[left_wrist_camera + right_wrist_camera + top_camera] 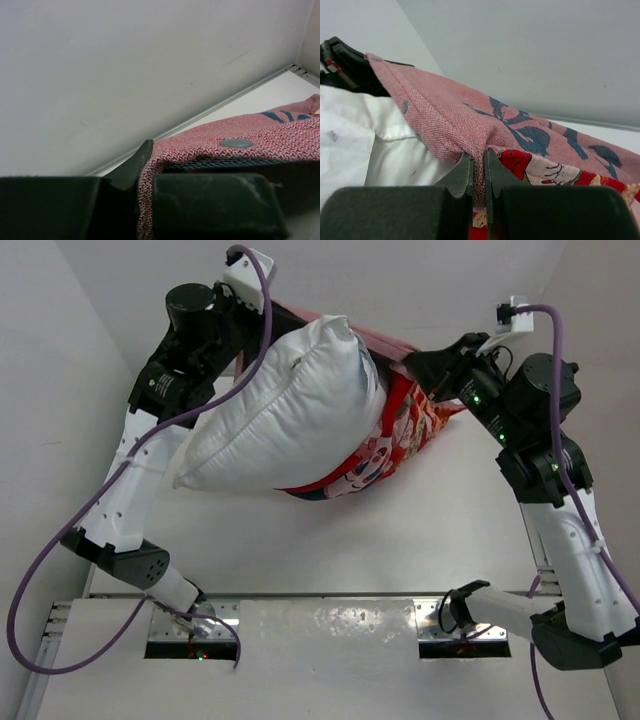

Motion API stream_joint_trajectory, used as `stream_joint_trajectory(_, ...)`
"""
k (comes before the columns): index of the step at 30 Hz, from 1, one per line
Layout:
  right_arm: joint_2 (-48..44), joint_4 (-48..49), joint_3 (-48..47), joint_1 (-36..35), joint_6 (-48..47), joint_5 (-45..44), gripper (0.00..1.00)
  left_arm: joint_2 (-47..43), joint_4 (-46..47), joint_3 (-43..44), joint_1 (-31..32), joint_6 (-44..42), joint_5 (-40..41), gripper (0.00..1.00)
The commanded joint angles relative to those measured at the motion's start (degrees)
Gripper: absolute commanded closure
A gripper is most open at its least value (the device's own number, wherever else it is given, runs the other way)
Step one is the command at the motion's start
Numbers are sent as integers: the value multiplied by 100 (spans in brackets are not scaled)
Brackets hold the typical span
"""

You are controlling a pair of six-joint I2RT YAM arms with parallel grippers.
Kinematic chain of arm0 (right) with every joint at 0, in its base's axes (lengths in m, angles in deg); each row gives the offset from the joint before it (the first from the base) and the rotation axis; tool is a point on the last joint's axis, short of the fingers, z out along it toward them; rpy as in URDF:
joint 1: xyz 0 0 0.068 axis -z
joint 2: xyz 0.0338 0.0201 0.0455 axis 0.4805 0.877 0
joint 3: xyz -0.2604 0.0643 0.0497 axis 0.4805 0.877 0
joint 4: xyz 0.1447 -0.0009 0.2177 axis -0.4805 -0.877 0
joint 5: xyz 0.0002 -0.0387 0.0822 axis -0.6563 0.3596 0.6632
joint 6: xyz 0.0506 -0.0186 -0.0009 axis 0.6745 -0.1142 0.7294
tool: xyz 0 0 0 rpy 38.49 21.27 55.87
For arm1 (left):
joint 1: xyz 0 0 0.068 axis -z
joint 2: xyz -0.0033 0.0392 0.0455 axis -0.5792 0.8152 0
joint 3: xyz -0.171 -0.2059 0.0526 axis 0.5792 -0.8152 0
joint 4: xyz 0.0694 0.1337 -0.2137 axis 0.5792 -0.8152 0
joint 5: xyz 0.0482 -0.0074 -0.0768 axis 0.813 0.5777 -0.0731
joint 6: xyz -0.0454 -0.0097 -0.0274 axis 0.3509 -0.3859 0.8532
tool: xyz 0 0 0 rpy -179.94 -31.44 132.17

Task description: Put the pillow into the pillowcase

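the pillow hangs slantwise between the two arms. its upper far end is tucked into the mouth of the pillowcase, and most of its puffy white body is out in the open. its long axis runs from that mouth at the back down toward the near left, ending in a pointed corner on the left arm's side. whether that corner rests on the table i cannot tell. the red printed case sags beneath and to the right of the pillow, bunched rather than drawn over it.

the left gripper is clamped on the hem of the case, with the pink weave pinched between its fingers near a grey snap button. the right gripper is likewise closed on a fold of the hem, with the pillow's white cloth just to its left. both hold the rim of the mouth, one at each side, with the pillow between them.

by my judgement the insertion is begun but far from finished. the coming move turns on that axis: the case must travel down and leftward along it, or the pillow must slide up into the sack. the left arm is nearer the free end.
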Motion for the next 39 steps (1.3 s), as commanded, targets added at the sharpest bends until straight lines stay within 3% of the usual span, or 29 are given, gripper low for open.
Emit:
stream_joint_trajectory(1, 69, 238, -568, 66, -95, -446, 100, -404, 498, 45, -321, 134, 375, 100)
stream_joint_trajectory(4, 115, 105, -772, 49, 141, -254, 100, -395, 410, 185, -339, 160, 401, 100)
stream_joint_trajectory(7, -175, 579, -457, -21, 318, 186, 100, -457, 383, 467, -339, 161, 331, 100)
stream_joint_trajectory(11, -414, 642, -174, 5, -103, -506, 100, -519, 595, 441, -356, -129, 611, 100)
stream_joint_trajectory(13, 16, -15, -638, 83, -253, -998, 100, -510, 560, 275, -374, -191, 717, 100)
stream_joint_trajectory(15, 489, -630, -1260, 110, -192, -669, 100, -518, 489, 186, -383, -139, 735, 100)
stream_joint_trajectory(21, 685, -571, -1220, 145, -60, -341, 100, -598, 393, 125, -392, -138, 761, 100)
stream_joint_trajectory(25, 1193, -712, -992, 495, 54, -306, 100, -703, 33, -690, -488, -226, 849, 100)
stream_joint_trajectory(27, 1632, -1097, -1411, 681, 395, 96, 100, -607, 15, -1114, -715, -383, 902, 100)
stream_joint_trajectory(28, 2122, -1308, -1744, 821, 502, 377, 100, -511, -220, -1019, -804, -367, 841, 100)
stream_joint_trajectory(29, 2336, -1649, -2539, 848, 590, 910, 100, -223, -466, -392, -900, -314, 710, 100)
stream_joint_trajectory(31, 2539, -1784, -3125, 779, 538, 1117, 100, 51, -1117, 568, -1225, 28, 107, 100)
stream_joint_trajectory(32, 2435, -1663, -3249, 761, 547, 1153, 100, 183, -1241, 1347, -1296, 203, -98, 100)
stream_joint_trajectory(33, 2243, -1426, -3103, 769, 625, 1205, 100, 141, -1242, 1538, -1375, 239, -230, 100)
stream_joint_trajectory(35, 1383, -312, -2107, 778, 1036, 1433, 100, -393, -779, 1409, -1385, 275, -573, 100)
stream_joint_trajectory(37, 811, 810, -1173, 752, 1275, 1496, 100, -1007, -93, 663, -1367, 223, -662, 100)
stream_joint_trajectory(39, 212, 1359, -826, 691, 1373, 1557, 100, -933, -326, 992, -1367, 274, -654, 100)
